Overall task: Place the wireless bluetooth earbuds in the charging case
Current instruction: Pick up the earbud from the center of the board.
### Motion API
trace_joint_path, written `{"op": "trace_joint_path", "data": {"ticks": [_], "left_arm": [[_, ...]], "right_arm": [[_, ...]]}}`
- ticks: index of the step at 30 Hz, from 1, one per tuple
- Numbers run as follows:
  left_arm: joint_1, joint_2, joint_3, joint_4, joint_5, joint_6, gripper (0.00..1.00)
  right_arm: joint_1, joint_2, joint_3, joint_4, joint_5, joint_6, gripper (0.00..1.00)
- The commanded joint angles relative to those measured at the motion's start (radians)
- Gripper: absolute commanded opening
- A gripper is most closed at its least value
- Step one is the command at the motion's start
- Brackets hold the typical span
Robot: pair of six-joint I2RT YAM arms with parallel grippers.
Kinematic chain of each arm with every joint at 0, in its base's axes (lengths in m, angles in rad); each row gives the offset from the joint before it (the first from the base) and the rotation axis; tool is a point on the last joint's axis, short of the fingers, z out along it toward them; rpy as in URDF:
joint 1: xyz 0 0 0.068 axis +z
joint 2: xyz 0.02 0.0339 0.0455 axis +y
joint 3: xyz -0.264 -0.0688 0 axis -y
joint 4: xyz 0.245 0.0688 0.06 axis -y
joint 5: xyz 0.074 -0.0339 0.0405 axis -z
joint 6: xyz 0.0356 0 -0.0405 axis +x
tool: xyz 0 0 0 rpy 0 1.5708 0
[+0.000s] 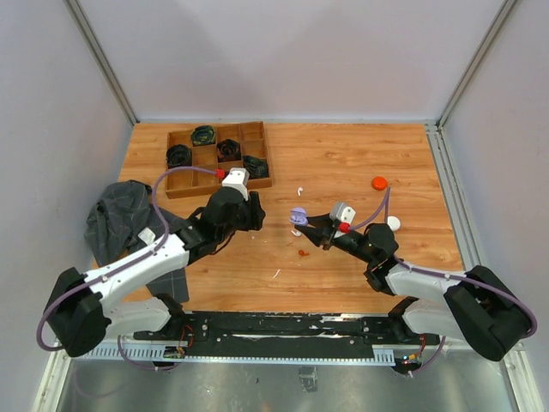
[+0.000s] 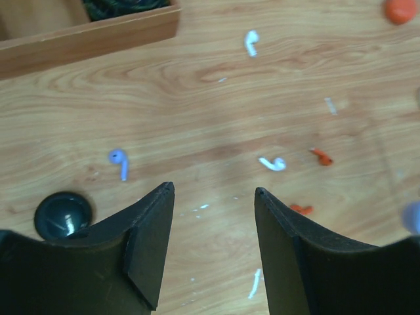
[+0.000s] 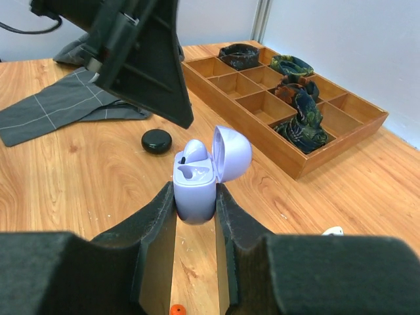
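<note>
My right gripper (image 3: 195, 197) is shut on the lavender charging case (image 3: 195, 187), held upright with its lid open. One lavender earbud (image 3: 194, 152) sits in a slot and the slot beside it is empty. Seen from above, the case (image 1: 298, 215) hangs over the table's middle. My left gripper (image 2: 214, 190) is open and empty, just left of the case and above the wood. A second lavender earbud (image 2: 119, 161) lies on the table ahead of its left finger. Two small orange-red earbuds (image 2: 321, 156) (image 2: 301, 209) lie to its right.
White earbuds (image 2: 251, 42) (image 2: 272, 163) lie loose on the wood. A black puck (image 2: 63, 214) sits near the left finger. The wooden compartment tray (image 1: 257, 182) stands at the back left and a grey cloth (image 1: 124, 219) at the left. An orange puck (image 1: 379, 183) and a white puck (image 1: 394, 223) lie at the right.
</note>
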Motion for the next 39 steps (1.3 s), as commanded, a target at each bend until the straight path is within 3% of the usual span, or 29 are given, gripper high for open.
{"op": "trace_joint_path", "data": {"ticks": [1,14,21,30,39], "left_arm": [[0.056,0.101,0.059,-0.092,-0.06,0.007,0.57],[0.222,0.442,0.23,-0.197,0.068,0.053,0.56],[0.263,0.579,0.31,-0.257,0.104,0.07,0.47],[0.27,0.666,0.36,-0.295,0.11,0.084,0.38],[0.27,0.709,0.378,-0.326,0.127,0.088,0.38]], "right_arm": [[0.015,0.017,-0.012,0.014,0.029,-0.036,0.01],[0.014,0.043,-0.005,0.001,0.046,-0.051,0.01],[0.015,0.041,-0.002,-0.009,0.048,-0.054,0.01],[0.015,0.036,0.002,-0.018,0.04,-0.051,0.01],[0.015,0.017,0.005,-0.037,0.037,-0.05,0.01]]}}
